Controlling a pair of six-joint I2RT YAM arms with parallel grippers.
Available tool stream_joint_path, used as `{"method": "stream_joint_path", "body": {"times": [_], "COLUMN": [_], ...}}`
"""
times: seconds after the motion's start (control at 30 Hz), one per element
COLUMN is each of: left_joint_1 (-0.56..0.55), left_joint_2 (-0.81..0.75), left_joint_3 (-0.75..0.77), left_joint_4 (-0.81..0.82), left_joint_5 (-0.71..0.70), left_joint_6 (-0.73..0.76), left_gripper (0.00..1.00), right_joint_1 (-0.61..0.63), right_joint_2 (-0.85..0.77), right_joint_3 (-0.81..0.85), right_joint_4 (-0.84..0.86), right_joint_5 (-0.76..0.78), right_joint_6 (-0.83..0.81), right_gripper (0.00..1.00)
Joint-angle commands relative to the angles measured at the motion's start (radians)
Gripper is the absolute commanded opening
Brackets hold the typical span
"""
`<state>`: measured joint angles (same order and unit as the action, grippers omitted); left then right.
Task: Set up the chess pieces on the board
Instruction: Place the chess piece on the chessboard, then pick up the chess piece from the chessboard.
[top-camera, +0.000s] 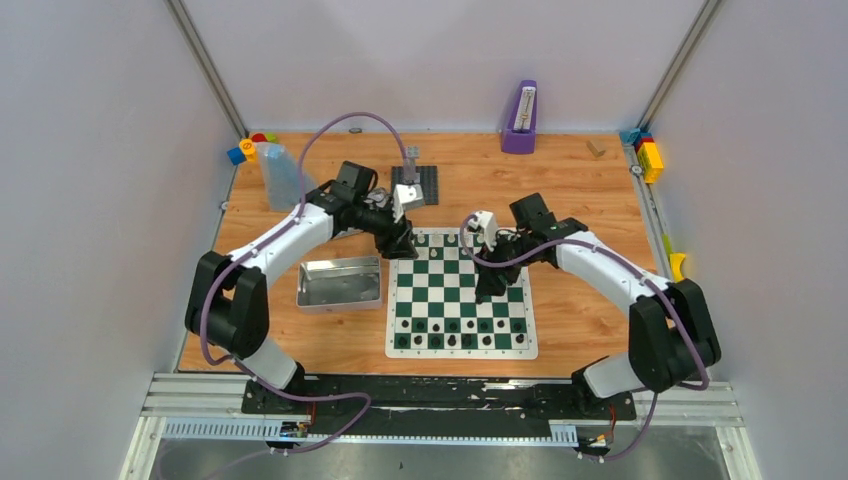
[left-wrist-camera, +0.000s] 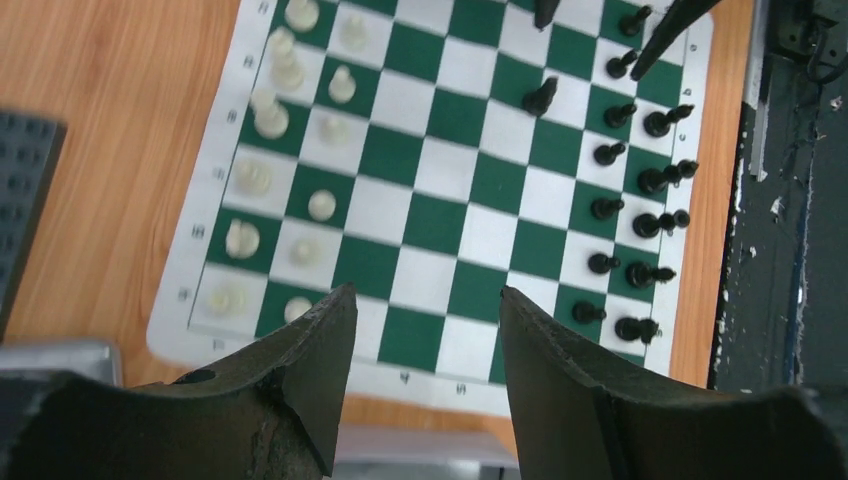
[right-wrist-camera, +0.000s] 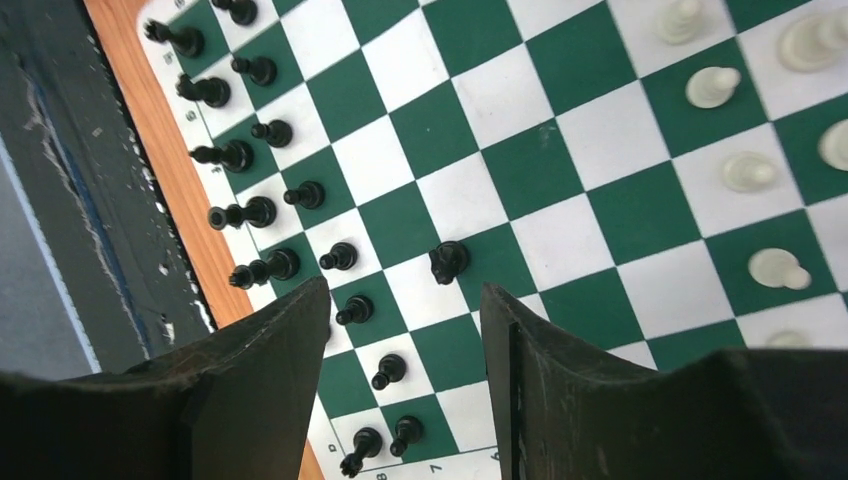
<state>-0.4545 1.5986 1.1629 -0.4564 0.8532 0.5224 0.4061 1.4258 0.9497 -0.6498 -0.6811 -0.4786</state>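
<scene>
**Top view, read left to right.** A rectangular silver metal tin (top-camera: 340, 283) lies on the wooden surface (top-camera: 590, 200). It is just beside the left edge of the green-and-white checked board (top-camera: 461, 300), a thin flat mat with a white border at the middle of the surface.

The left claw (left-wrist-camera: 425, 300) hovers at the board's far-left corner, with its fingers spread and nothing between them. The cream-white chess pieces (left-wrist-camera: 270, 115) fill the two far rows. The black chess pieces (right-wrist-camera: 255, 210) fill the two near rows, packed roughly one to a square.

A lone black piece (right-wrist-camera: 448, 262) stands upright apart from the black rows, towards the middle. It is a knight, by its horse-head shape. The right claw (right-wrist-camera: 402, 300) hangs over the board's right half near this piece, also spread and empty.

**Hazards, as judged.** The set-up appears nearly complete, though it cannot be told whether a home square stands vacant.
- **Toppled neighbours:** if the right claw descends with its fingers this wide, one finger could strike nearby pawns, since the rows leave little gap.
- **Lost grip:** a tiny, smooth figure may twist or slip from the pads if pinched off-centre.
- **Shifted mat:** a fingertip dragged across the thin mat could move it and disturb every row at once.
- **Arm contact:** both arms reach over the same small board, so crossing paths could bring them together.
</scene>
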Motion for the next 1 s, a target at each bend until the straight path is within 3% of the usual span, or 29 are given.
{"method": "stream_joint_path", "body": {"times": [0.0, 0.27, 0.6, 0.97], "left_joint_1": [0.1, 0.167, 0.172, 0.172], "left_joint_2": [-0.055, -0.178, -0.171, -0.174], "left_joint_3": [0.041, -0.009, -0.002, -0.003], "left_joint_4": [-0.287, -0.272, -0.277, -0.276], "left_joint_5": [-0.052, -0.066, -0.063, -0.073], "left_joint_6": [-0.009, -0.025, -0.021, -0.014], "left_gripper": [0.63, 0.66, 0.67, 0.68], "right_joint_1": [0.068, 0.134, 0.163, 0.169], "right_joint_2": [0.064, 0.14, 0.187, 0.181], "right_joint_3": [0.005, 0.018, 0.032, 0.043], "right_joint_4": [0.026, 0.026, 0.033, 0.019], "right_joint_5": [0.107, 0.156, 0.189, 0.193], "right_joint_6": [-0.075, -0.103, -0.102, -0.093], "right_gripper": [0.58, 0.55, 0.44, 0.16]}}
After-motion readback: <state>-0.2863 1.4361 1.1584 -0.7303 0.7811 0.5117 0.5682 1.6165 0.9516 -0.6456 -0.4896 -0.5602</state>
